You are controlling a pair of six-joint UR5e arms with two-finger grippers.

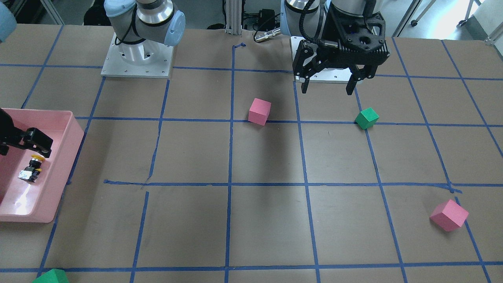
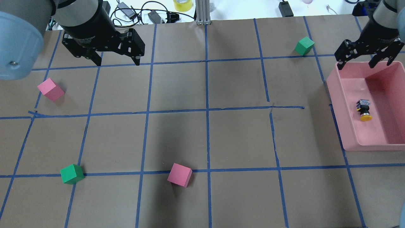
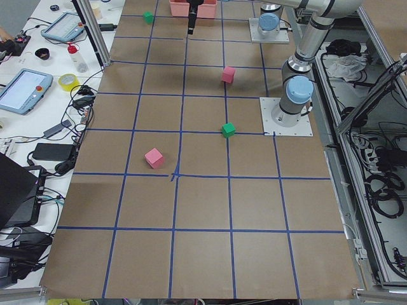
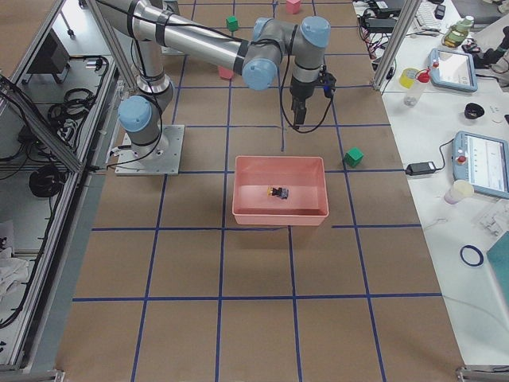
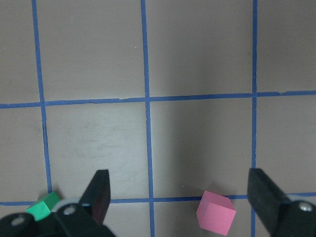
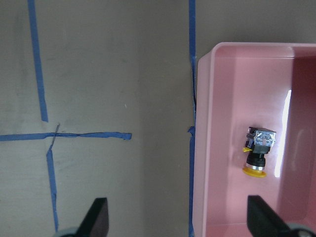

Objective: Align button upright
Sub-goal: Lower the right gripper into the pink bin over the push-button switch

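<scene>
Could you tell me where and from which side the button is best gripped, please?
Probably by the black body of the button, from straight above, with the right gripper closing across its axis: it lies on its side on the floor of the bin, clear of the walls.

button [image 2: 364,110] lying in tray [image 2: 341,117], cubes [image 2: 179,175] scattered across table [image 2: 240,136]

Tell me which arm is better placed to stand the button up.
Right. The right pincer hangs open over the pink bin's edge, near the button lying on its side inside; the left pincer is far across the table.
</scene>
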